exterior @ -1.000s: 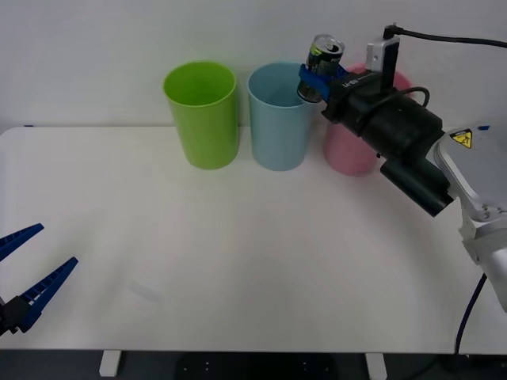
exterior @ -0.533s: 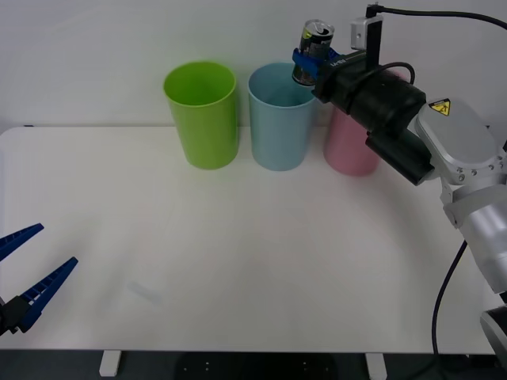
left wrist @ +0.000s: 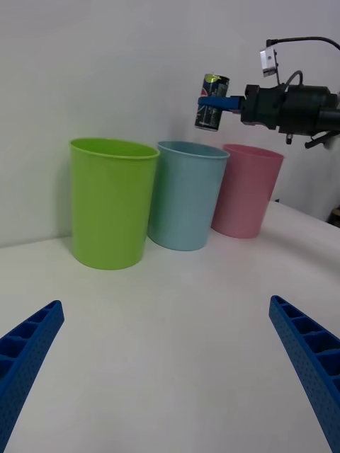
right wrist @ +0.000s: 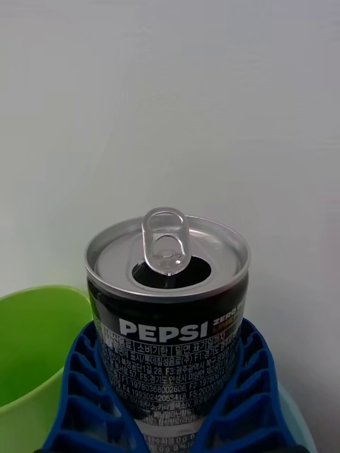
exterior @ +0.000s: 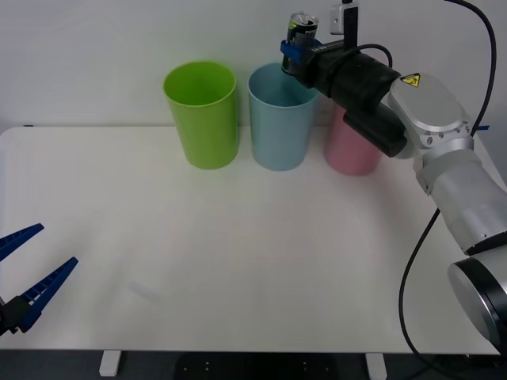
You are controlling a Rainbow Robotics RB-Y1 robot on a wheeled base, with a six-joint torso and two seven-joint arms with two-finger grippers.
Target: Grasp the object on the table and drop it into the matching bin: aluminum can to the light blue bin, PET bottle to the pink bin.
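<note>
The aluminum can (exterior: 300, 30) is a small dark can with a silver top and pull tab; my right gripper (exterior: 294, 54) is shut on it, holding it upright in the air above the light blue bin (exterior: 278, 117). In the right wrist view the can (right wrist: 168, 311) sits between the blue ribbed fingers (right wrist: 85, 396). The left wrist view shows the can (left wrist: 212, 102) over the light blue bin (left wrist: 188, 193), with the pink bin (left wrist: 248, 188) beside it. The pink bin (exterior: 352, 150) stands partly behind my right arm. Well above the white table (exterior: 238, 253), at its near left corner, my left gripper (exterior: 24, 273) stands open.
A lime green bin (exterior: 202, 113) stands left of the light blue one, all three in a row along the table's far edge by the white wall. A black cable (exterior: 420, 261) hangs beside my right arm.
My right gripper has carried the can to the left, from over the gap beside the pink bin to above the light blue bin. The left arm has not moved.
</note>
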